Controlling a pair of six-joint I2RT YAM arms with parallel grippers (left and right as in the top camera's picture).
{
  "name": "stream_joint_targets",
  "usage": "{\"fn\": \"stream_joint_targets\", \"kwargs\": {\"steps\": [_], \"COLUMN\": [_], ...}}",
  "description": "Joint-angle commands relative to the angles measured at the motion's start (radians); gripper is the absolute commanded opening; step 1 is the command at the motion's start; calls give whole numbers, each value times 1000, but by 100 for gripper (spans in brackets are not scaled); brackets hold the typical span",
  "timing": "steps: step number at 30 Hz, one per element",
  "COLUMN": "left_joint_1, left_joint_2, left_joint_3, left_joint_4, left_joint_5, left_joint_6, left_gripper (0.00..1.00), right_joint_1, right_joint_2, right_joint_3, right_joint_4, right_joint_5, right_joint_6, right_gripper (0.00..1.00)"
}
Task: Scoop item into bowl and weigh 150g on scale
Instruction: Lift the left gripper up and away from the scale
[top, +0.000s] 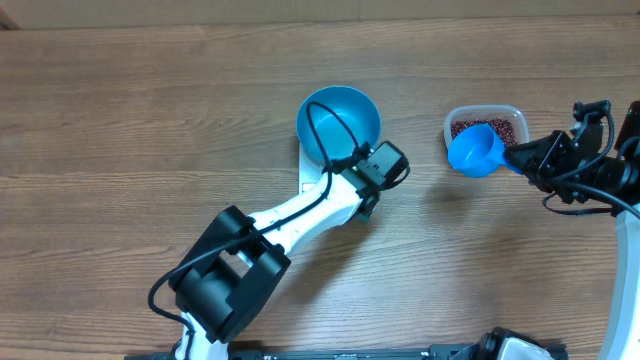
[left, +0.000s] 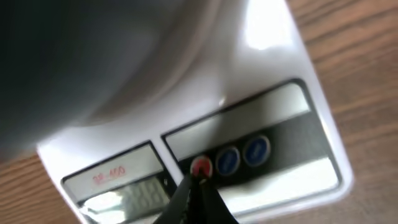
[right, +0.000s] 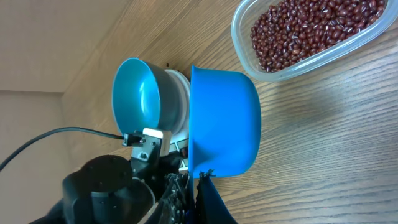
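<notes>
Only my left wrist view shows the face of the scale (left: 292, 68). There my left fingers (left: 194, 194) are clenched into one dark point with nothing between them, their tip at the red button (left: 200, 167) (two blue buttons (left: 228, 158) sit just beside it). From overhead my own left arm covers that front edge. Just a white sliver of the scale shows next to the bowl (top: 338, 122), which stands on it with bare blue walls.

The right wrist view gives the other side: my right fingers (right: 185, 190) are grasping the handle of the blue scoop (right: 224, 121), whose cup is seen from outside. Only the overhead view looks into that cup, plain blue, hanging at the near rim of the clear tub (top: 512, 112). The beans (right: 311, 31) lie heaped in that tub, off to the bowl's right and apart from it.

The display (left: 118, 186) is blurred and cut by the bottom edge, so I cannot read its digits. The bowl's underside is a grey smear across the top left of that view. Whether my fingertip truly presses the button or only touches it, I cannot tell. The tub runs off the top right corner of the right wrist view.

The counter (top: 120, 120) is brown wood grain in long boards. A paler plain band lies beyond its far edge, floor or wall I cannot say.
</notes>
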Motion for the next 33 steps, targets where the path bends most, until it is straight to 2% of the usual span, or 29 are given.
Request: {"fn": "stream_joint_targets", "kwargs": {"steps": [1, 6, 14, 20, 25, 28, 33], "left_joint_1": [-19, -36, -36, -15, 53, 121, 188], "left_joint_2": [-4, -23, -39, -113, -188, -229, -249], "left_joint_3": [106, 203, 311, 453, 455, 455, 455], "left_joint_4": [-64, -156, -234, -285, -301, -323, -406], "left_joint_5": [23, 77, 171, 178, 182, 245, 249], "left_joint_6": [55, 106, 114, 112, 40, 37, 53], "left_gripper": [4, 4, 4, 4, 5, 7, 5], "right_joint_1": [-4, -4, -4, -4, -4, -4, -4], "right_joint_2": [-16, -16, -16, -16, -16, -16, -16], "right_joint_3": [27, 27, 27, 27, 27, 27, 27], "right_joint_4": [3, 2, 2, 2, 2, 2, 2], "right_joint_5": [0, 0, 0, 0, 0, 0, 0], "right_joint_6": [-9, -9, -9, -9, -9, -9, -10], "right_gripper": [4, 4, 4, 4, 4, 4, 4]}}
